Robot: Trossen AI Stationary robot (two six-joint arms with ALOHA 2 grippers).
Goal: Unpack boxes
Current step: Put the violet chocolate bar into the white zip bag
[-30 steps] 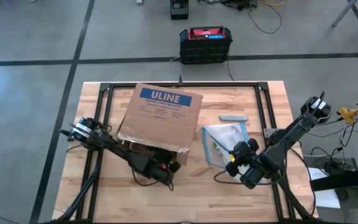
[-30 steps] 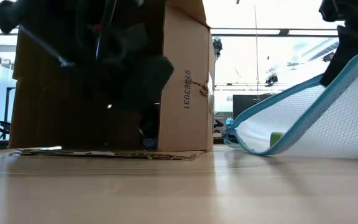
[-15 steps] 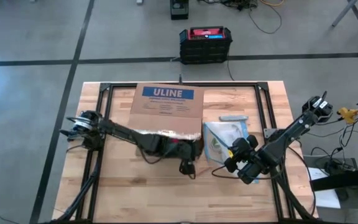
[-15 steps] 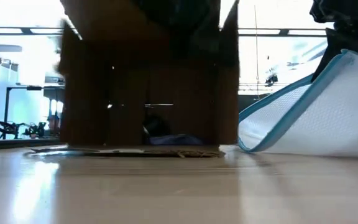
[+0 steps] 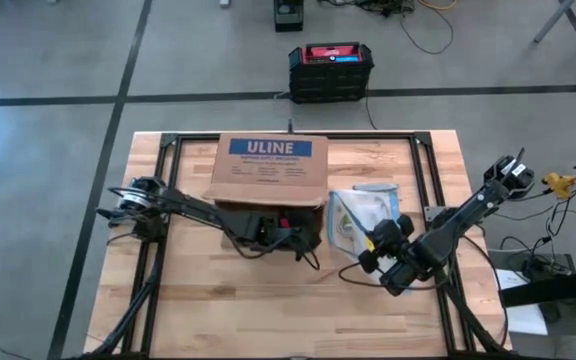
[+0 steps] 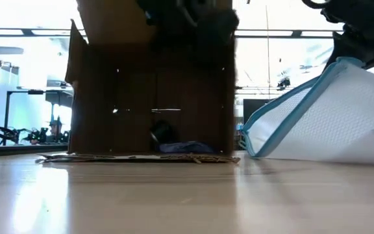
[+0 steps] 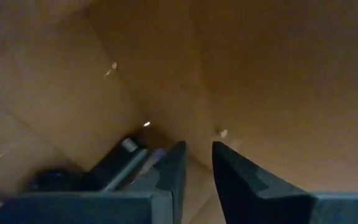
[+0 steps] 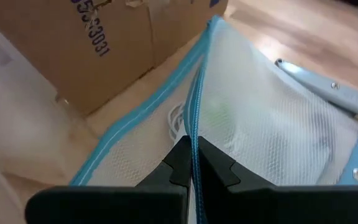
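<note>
Reaching into the brown corrugated cardboard box (image 5: pixel 268 170) mid-bench, left end effector (image 7: pixel 196 163), slightly spread w/ nothing between, seeks contents. Right end effector (image 8: pixel 191 163) pinches clear blue-edged mesh pouch (image 5: pixel 360 222) beside box, keeping it upright.

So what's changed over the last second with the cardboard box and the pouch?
The brown corrugated cardboard box swung from skewed to square with the table edge, its open side toward the low camera. The left gripper moved up and farther in at the box's open front, jaws slightly apart. The right gripper stayed shut on the blue edge of the clear mesh zip pouch, holding it beside the box.
</note>
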